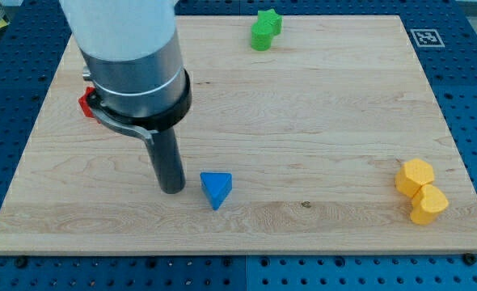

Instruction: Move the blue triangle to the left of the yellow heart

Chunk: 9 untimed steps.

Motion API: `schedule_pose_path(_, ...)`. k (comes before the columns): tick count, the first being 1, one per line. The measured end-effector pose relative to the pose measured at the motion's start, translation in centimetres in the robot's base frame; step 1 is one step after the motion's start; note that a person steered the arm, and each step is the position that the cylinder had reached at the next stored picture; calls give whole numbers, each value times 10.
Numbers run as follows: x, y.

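Saw no pincer, only my tip [172,191] just left of the blue triangle [217,189], itself well left of the yellow heart [420,191] on the tabletop [319,113]; judged light, rigid, apt to pivot, best pushed on its left face.

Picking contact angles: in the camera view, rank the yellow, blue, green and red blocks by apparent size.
1. Yellow blocks, two touching, each alone blue-sized
2. Blue triangle
3. Green block, farther back, so unsure against blue
4. Red block, mostly hidden by the arm
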State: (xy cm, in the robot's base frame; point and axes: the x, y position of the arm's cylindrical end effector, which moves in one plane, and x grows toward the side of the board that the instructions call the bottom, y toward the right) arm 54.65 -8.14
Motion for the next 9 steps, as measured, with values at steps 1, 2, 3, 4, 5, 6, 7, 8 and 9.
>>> schedule_pose_path(1,-1,41)
schedule_pose_path(2,11,61)
schedule_pose_path(3,21,60)
schedule_pose_path(4,23,62)
schedule_pose_path(5,27,78)
schedule_pose_path(6,28,92)
schedule_pose_path(7,10,62)
schedule_pose_path(8,-45,-5)
schedule_pose_path(9,-100,-25)
